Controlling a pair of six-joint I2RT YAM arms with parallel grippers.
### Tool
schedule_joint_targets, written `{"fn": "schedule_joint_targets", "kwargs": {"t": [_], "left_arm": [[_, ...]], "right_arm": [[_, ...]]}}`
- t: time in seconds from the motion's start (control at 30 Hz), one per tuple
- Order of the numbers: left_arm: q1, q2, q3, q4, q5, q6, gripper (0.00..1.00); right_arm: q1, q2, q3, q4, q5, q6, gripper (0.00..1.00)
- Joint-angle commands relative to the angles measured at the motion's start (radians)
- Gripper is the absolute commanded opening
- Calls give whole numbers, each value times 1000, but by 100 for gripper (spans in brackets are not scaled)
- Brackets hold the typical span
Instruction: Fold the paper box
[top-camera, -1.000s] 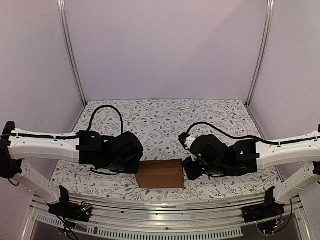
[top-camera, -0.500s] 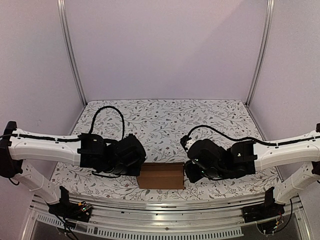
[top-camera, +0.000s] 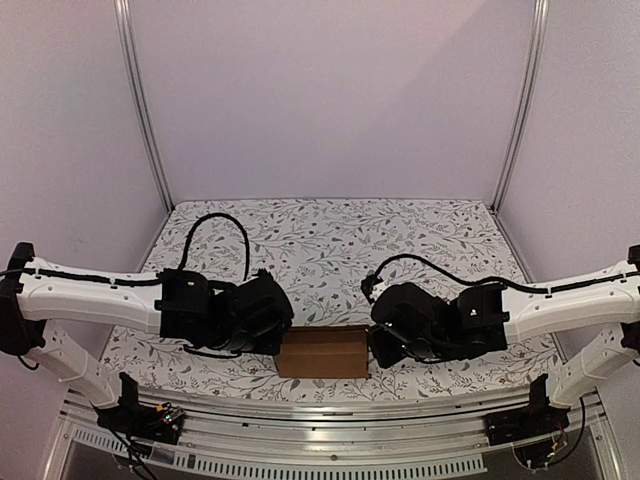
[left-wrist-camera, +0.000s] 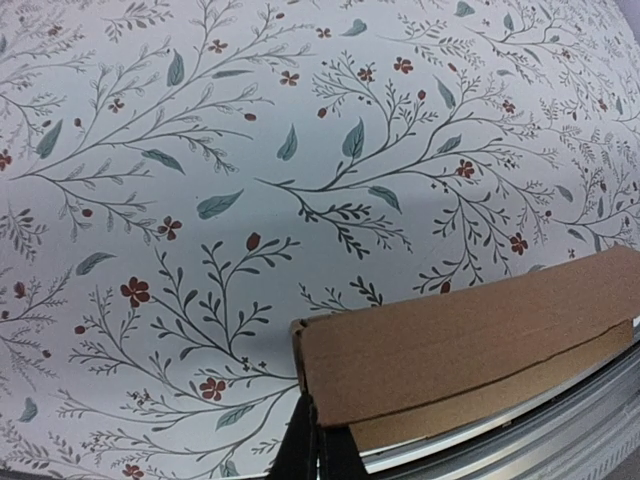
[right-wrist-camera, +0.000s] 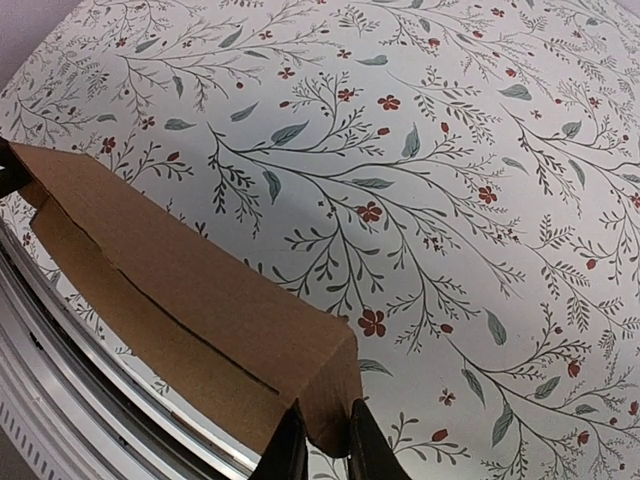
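Note:
The paper box (top-camera: 322, 352) is a small oblong brown carton lying near the table's front edge, between my two grippers. My left gripper (top-camera: 283, 345) is at its left end. In the left wrist view its fingers (left-wrist-camera: 318, 445) are pressed together on the thin end wall of the box (left-wrist-camera: 470, 340). My right gripper (top-camera: 372, 348) is at the right end. In the right wrist view the jaws (right-wrist-camera: 325, 450) stand slightly apart, with the lower corner of the end panel of the box (right-wrist-camera: 180, 270) between them. A long seam runs along the box's near side.
The table (top-camera: 330, 240) is covered by a floral cloth. A metal rail (top-camera: 320, 415) runs along the front edge, right beside the box's near side (left-wrist-camera: 560, 440). White walls and two upright metal posts close in the back and sides.
Both grippers and the box have shifted slightly toward the front edge. The right jaws, shut a second ago, have parted a little. The left jaws stay shut.

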Motion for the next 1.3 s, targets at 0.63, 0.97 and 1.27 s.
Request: {"fn": "schedule_joint_targets", "kwargs": {"t": [0.63, 0.97, 1.27], "left_arm": [[-80, 89, 28, -118, -52, -16, 0], [-117, 153, 46, -117, -92, -21, 0], [-138, 190, 47, -97, -111, -18, 0]], "right_arm": [[12, -22, 55, -13, 14, 33, 0], [10, -65, 39, -77, -56, 111, 0], [-42, -91, 7, -72, -174, 206, 0]]}}
